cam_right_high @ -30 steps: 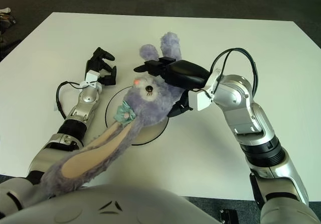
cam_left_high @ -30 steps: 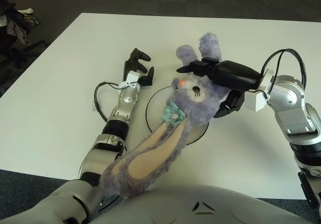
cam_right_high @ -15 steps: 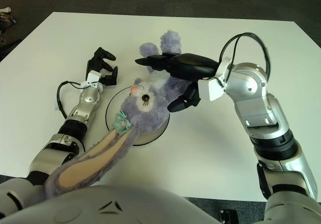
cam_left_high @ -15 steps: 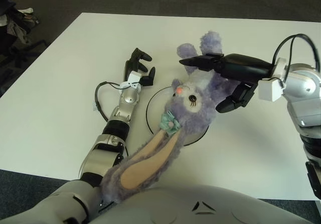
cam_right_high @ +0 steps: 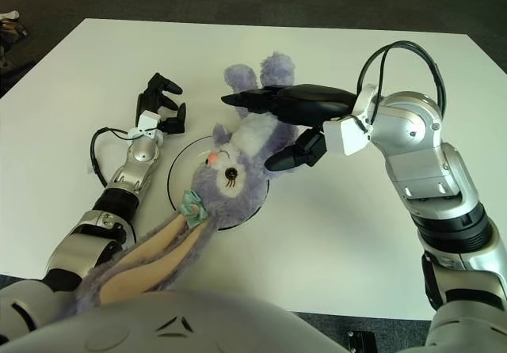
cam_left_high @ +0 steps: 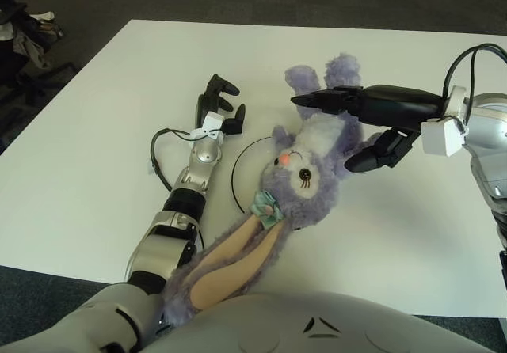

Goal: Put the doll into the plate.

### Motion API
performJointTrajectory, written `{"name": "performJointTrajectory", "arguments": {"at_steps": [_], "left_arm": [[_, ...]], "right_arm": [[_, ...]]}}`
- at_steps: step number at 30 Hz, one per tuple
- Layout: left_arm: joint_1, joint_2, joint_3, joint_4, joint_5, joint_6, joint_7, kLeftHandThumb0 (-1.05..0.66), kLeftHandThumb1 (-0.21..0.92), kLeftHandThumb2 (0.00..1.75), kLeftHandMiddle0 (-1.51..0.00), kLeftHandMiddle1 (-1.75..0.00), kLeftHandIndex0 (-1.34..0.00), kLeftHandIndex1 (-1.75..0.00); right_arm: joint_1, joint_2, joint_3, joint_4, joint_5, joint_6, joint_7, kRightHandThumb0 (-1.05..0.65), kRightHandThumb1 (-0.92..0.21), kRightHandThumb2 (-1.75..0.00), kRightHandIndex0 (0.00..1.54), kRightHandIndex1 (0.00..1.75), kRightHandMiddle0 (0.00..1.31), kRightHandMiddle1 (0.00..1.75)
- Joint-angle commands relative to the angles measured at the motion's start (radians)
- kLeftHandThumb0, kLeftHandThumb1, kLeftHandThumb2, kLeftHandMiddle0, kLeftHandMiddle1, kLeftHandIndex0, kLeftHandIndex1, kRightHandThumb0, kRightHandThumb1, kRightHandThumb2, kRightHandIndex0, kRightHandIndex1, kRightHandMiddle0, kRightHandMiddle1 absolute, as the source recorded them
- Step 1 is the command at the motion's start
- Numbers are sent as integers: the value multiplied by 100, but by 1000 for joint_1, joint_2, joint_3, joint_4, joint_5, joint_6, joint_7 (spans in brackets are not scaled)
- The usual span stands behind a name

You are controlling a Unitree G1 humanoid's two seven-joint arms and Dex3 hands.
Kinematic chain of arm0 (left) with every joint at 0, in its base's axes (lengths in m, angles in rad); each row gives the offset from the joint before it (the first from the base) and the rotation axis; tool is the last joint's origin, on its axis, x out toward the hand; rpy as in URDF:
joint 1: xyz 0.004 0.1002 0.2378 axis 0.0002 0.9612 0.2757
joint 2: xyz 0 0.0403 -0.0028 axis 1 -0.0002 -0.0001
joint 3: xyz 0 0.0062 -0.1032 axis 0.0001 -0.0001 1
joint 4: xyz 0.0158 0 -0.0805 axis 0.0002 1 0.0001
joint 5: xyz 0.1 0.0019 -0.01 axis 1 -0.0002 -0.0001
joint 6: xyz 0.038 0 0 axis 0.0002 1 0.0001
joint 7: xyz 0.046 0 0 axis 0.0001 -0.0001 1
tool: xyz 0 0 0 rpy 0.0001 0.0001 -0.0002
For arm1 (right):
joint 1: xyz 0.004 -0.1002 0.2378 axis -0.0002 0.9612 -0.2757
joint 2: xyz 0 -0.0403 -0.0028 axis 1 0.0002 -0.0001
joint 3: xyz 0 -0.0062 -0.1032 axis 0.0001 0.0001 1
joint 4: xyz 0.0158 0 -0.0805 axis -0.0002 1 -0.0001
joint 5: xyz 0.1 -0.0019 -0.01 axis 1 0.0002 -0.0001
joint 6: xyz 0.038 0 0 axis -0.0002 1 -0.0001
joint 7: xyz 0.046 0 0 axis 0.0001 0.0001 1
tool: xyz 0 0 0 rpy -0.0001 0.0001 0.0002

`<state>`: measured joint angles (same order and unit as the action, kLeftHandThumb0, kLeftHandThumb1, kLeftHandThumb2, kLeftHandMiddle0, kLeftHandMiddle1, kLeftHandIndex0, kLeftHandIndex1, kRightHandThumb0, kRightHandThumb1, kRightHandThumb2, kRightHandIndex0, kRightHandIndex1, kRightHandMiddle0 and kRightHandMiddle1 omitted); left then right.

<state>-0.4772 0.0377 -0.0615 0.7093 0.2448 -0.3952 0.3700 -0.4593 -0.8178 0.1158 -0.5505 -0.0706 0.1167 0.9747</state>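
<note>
The doll [cam_left_high: 305, 167], a purple plush rabbit, lies on its back across the plate [cam_left_high: 241, 180] in the middle of the white desk [cam_left_high: 79, 147]. Its head and body cover most of the plate, so only the plate's left rim shows. Its feet point to the far side, and both long ears trail toward the near edge of the desk, past the plate. A teal bow [cam_left_high: 265, 205] sits at the base of those ears.

The right robot hand [cam_left_high: 360, 123] hovers over the doll's far end with its fingers spread, gripping nothing.

The left robot hand [cam_left_high: 219, 106] shows just left of the plate, fingers loosely curled around nothing.
</note>
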Motion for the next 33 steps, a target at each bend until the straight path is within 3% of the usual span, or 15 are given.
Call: {"name": "performJointTrajectory", "arguments": {"at_steps": [1,5,23,27,33], "left_arm": [[86,-32,-18,73,8,-19,11,-1,23,142,-56,-175,-55,-175],[83,-30,-24,87,19,-40,28,-1,23,143,-57,-175,-55,-175],[104,-40,-42,58,11,-67,13,-1,20,146,-59,-175,-57,-175],[112,-39,-43,36,2,-47,-15,-1,20,146,-59,-175,-57,-175],[114,-35,-39,35,-11,-48,-42,-1,23,143,-57,-175,-55,-175]], "right_arm": [[-21,-14,9,-13,-10,13,3,-43,-70,-82,0,0,0,0],[-24,-10,8,-21,-13,39,-5,-32,-57,-93,0,0,0,0],[-16,-1,-8,-37,-11,65,-36,-7,-28,-111,0,0,0,0],[-10,-6,-13,-37,-27,50,-54,-10,-26,-111,0,0,0,0],[37,11,-15,-11,-76,-61,-126,-23,-24,-108,0,0,0,0]]}}
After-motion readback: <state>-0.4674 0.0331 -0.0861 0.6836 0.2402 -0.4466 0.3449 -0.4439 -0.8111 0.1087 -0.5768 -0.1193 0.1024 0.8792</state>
